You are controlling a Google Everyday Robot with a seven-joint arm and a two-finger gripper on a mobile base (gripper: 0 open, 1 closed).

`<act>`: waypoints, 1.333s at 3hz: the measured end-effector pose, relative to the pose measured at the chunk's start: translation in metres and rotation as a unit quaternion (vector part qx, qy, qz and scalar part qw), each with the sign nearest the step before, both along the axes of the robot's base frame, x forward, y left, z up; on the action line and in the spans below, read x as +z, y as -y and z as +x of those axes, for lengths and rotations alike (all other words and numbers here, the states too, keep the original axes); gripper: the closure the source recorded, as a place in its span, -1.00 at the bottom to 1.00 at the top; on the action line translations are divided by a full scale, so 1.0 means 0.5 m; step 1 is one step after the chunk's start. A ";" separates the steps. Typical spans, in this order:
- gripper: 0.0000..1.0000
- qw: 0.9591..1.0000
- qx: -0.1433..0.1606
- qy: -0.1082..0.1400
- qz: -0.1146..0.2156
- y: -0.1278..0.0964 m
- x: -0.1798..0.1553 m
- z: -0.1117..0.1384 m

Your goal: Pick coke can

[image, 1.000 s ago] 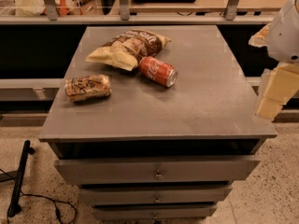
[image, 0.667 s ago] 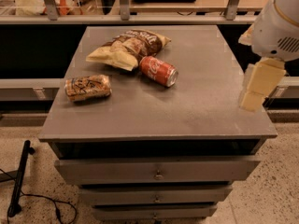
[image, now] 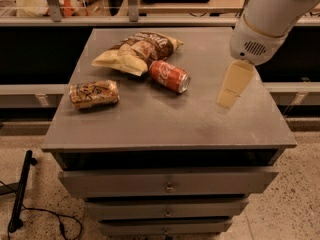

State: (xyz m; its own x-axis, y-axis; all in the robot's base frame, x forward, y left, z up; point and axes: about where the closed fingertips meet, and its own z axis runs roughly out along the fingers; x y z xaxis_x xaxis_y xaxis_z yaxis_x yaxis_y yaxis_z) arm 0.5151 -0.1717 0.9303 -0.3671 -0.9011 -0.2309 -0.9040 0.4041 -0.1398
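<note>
The coke can (image: 170, 76), red with white script and a silver top, lies on its side near the middle of the grey cabinet top (image: 165, 119). It touches the lower right edge of a brown-and-cream chip bag (image: 137, 51). My gripper (image: 233, 85) hangs from the white arm over the right part of the cabinet top, well to the right of the can and apart from it. Its cream fingers point down and left.
A small brown drink can (image: 94, 94) lies at the left of the cabinet top. The cabinet has drawers (image: 170, 184) below. A counter with clutter runs along the back. A black stand and cable (image: 20, 194) are on the floor at left.
My arm and gripper have moved left from the right edge of the view to over the right part of the cabinet top. The cans and bag have not moved.
</note>
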 end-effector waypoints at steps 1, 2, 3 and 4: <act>-1.00 0.999 -0.037 -0.015 0.001 -0.031 -0.031 0.052; -1.00 0.997 -0.066 -0.033 0.000 -0.070 -0.068 0.098; -1.00 0.996 -0.080 -0.040 0.011 -0.120 -0.093 0.140; -1.00 0.996 -0.083 -0.039 0.020 -0.161 -0.114 0.178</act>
State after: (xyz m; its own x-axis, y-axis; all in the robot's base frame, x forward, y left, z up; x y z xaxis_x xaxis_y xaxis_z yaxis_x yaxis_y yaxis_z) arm 0.6042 -0.0913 0.8733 -0.5282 -0.8175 -0.2298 -0.8321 0.5522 -0.0520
